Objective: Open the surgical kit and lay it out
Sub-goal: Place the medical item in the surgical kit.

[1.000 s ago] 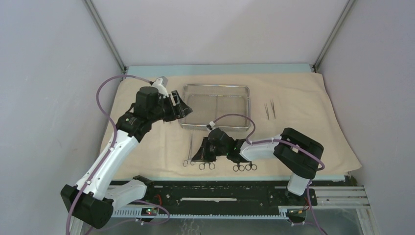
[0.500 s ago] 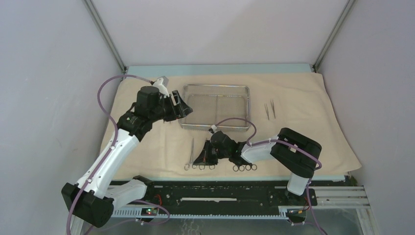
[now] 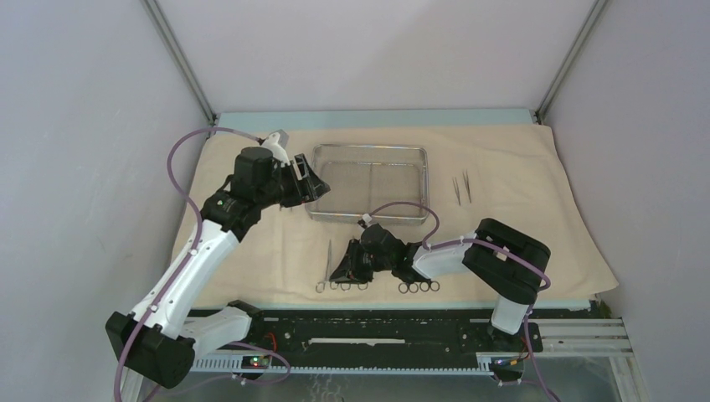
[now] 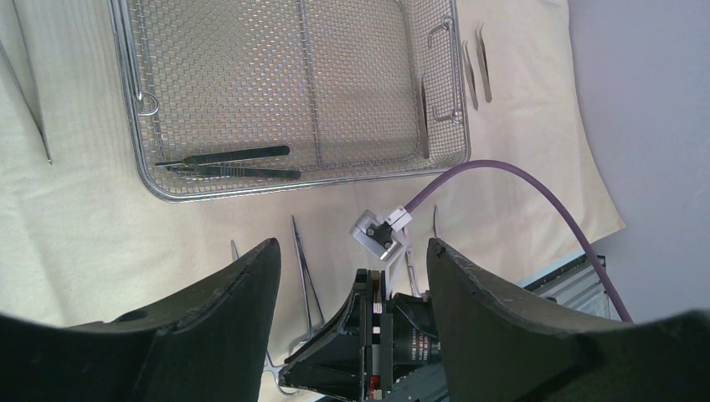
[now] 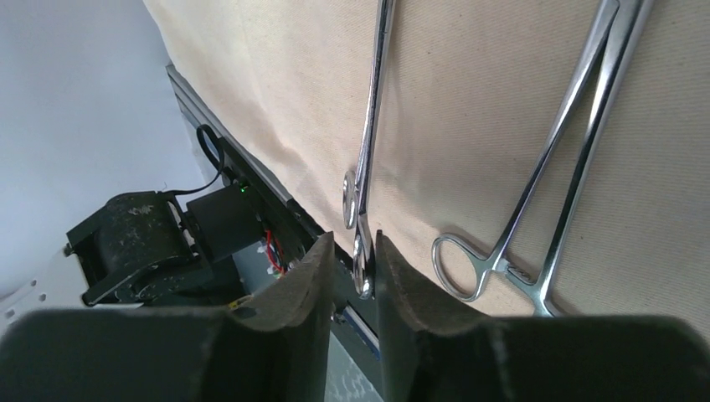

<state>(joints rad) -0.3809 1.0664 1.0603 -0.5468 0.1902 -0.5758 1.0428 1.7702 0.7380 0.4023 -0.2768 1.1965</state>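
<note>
The beige cloth wrap (image 3: 519,226) lies spread flat on the table. The steel mesh tray (image 3: 368,149) stands at its back middle and holds two dark slim tools (image 4: 230,164). Two tweezers (image 3: 461,187) lie to the right of the tray. Several ring-handled clamps lie along the near edge, with ring handles (image 3: 419,286) in a row. My right gripper (image 3: 346,272) is low over the cloth. Its fingers are opening at the ring handle of one clamp (image 5: 371,134), and a second clamp (image 5: 569,167) lies beside it. My left gripper (image 3: 316,189) hovers open and empty at the tray's left end.
The cloth's near edge runs just above the black rail (image 3: 377,322) with the arm bases. Grey walls and angled posts close in the back and sides. A purple cable (image 4: 519,180) loops from the right wrist over the cloth. A slim tool (image 4: 25,96) lies left of the tray.
My right gripper has slid a little toward the near edge with the clamp, whose rings now line up with those beside them. The left arm has not moved.
</note>
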